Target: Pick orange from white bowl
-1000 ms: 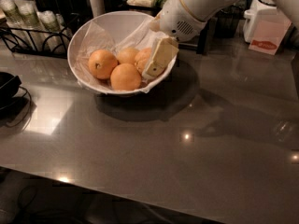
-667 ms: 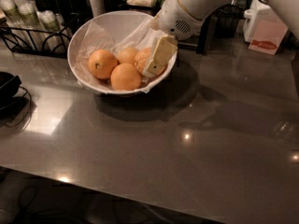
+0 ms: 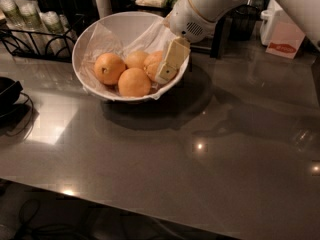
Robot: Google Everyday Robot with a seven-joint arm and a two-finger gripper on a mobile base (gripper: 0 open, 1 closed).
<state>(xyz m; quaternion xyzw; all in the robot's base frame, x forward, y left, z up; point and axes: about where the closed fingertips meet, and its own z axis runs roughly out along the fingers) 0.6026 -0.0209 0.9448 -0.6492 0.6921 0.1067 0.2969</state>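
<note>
The white bowl stands at the back left of the table, lined with crinkled white paper, with several oranges in it. The orange lies at the bowl's right side, smooth-peeled and partly hidden by my gripper. My gripper reaches down into the bowl's right side from the white arm and sits right at this orange. Another orange with a dark stem dimple lies at the left. One orange lies at the front and one at the back.
A black wire rack with cups stands behind the bowl's left. A black object with a cable lies at the left edge. A white and red carton stands at the back right. The grey tabletop extends forward.
</note>
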